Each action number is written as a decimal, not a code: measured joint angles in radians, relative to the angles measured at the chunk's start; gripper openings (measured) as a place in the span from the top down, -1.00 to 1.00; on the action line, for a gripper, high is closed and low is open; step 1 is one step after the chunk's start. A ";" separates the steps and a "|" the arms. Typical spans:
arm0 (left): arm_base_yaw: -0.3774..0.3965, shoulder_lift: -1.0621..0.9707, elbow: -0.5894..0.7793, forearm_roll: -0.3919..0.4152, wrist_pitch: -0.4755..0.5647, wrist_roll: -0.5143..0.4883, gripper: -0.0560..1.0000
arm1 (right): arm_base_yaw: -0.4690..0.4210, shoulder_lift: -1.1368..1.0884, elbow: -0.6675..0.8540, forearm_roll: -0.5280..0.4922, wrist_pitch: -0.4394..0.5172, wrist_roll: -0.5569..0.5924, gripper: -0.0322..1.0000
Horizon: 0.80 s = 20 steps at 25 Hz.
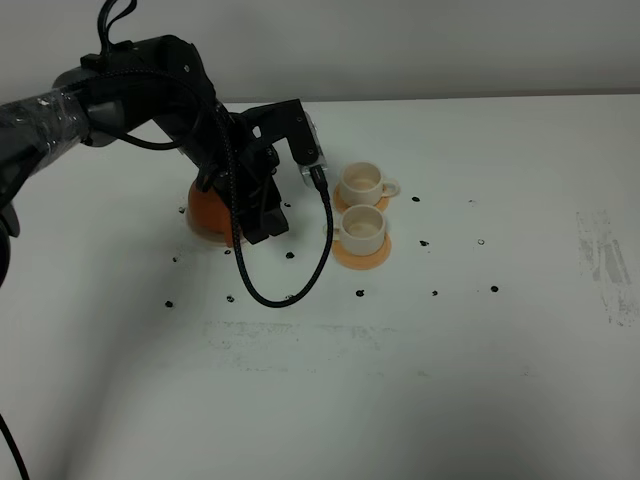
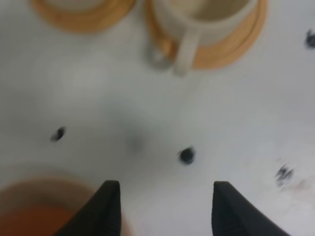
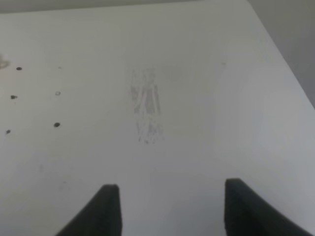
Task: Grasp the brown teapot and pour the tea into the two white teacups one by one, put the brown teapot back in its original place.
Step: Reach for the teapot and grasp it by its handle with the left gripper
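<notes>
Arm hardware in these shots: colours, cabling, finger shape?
The left arm is matte black, its rear link wrapped in clear shiny film. Black cables loop loosely off it, and a silver-grey block sits at the wrist. The left gripper and the right gripper each have two black, flat, tapered fingers. No markings are legible.

We look down on the table (image 1: pixel 450 400) from high. Close left wrist shares teacups (image 1: pixel 365 228) (image 2: pixel 202 14), 1 o'clock; right wrist shares scuff (image 1: pixel 605 265) (image 3: pixel 146 105), 3 o'clock.

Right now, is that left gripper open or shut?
Open: the left gripper has its fingers apart, with only bare table between them.
</notes>
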 joint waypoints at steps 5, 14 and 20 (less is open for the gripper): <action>-0.020 0.000 0.000 0.016 0.087 -0.009 0.07 | 0.000 0.000 0.000 0.000 0.000 0.000 0.06; -0.019 0.000 0.000 0.115 0.159 -0.019 0.07 | 0.000 0.000 0.000 0.000 0.000 0.000 0.06; -0.018 0.000 0.000 0.138 0.134 -0.020 0.07 | 0.000 0.000 0.000 0.000 0.000 0.000 0.06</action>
